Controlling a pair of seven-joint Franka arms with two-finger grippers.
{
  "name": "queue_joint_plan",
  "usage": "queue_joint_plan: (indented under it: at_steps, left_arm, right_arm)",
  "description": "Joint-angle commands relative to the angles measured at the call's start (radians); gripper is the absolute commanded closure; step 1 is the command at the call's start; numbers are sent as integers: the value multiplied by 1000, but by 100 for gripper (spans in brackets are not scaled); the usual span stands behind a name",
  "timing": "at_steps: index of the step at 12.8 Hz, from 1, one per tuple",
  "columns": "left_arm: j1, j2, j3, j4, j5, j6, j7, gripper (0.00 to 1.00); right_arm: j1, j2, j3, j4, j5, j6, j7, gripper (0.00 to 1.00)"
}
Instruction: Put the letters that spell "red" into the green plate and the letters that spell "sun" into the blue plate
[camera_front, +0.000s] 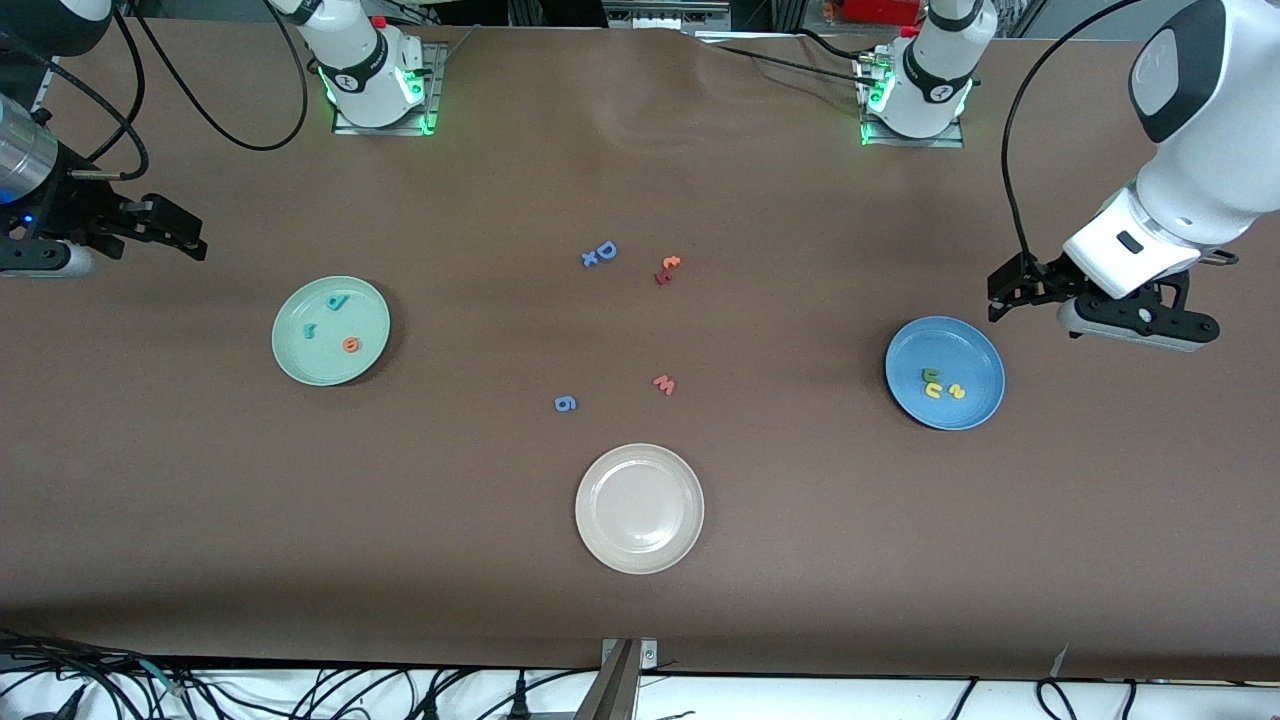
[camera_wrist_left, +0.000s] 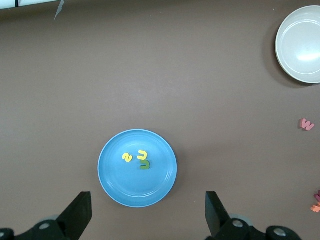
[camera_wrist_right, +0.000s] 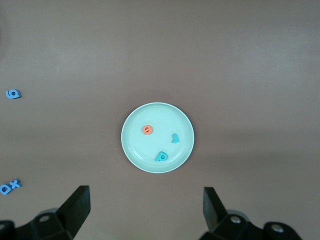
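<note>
The green plate (camera_front: 300, 360) (camera_wrist_right: 137, 150) lies toward the right arm's end and holds a teal "d" (camera_front: 337, 300) (camera_wrist_right: 161, 157), a teal "r" (camera_front: 310, 329) (camera_wrist_right: 174, 138) and an orange "e" (camera_front: 351, 345) (camera_wrist_right: 147, 130). The blue plate (camera_front: 970, 350) (camera_wrist_left: 135, 190) lies toward the left arm's end. It holds a green "u" (camera_front: 930, 375) (camera_wrist_left: 145, 165), a yellow "n" (camera_front: 933, 390) (camera_wrist_left: 142, 154) and a yellow "s" (camera_front: 957, 392) (camera_wrist_left: 127, 157). My left gripper (camera_front: 998, 295) (camera_wrist_left: 148, 200) hangs open and empty over the table beside the blue plate. My right gripper (camera_front: 190, 237) (camera_wrist_right: 145, 195) hangs open and empty over the table, apart from the green plate.
A beige-white plate (camera_front: 600, 540) (camera_wrist_left: 300, 45) sits nearest the front camera at mid-table. Loose letters lie between the plates: a blue "D" with an "x" (camera_front: 600, 252) (camera_wrist_right: 9, 187), a red-orange pair (camera_front: 667, 268), a pinkish "w" (camera_front: 665, 384) (camera_wrist_left: 306, 124) and a blue "6" (camera_front: 565, 403) (camera_wrist_right: 13, 93).
</note>
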Motion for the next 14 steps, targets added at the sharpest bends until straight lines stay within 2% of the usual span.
queue_joint_plan:
  at_steps: [1, 14]
  left_arm:
    - [1, 0, -5, 16, 32, -29, -29, 0]
    - [4, 11, -4, 88, 26, -69, -34, 0]
  right_arm:
    - [0, 4, 0, 19, 9, -19, -15, 0]
    - [0, 2, 0, 19, 8, -21, -15, 0]
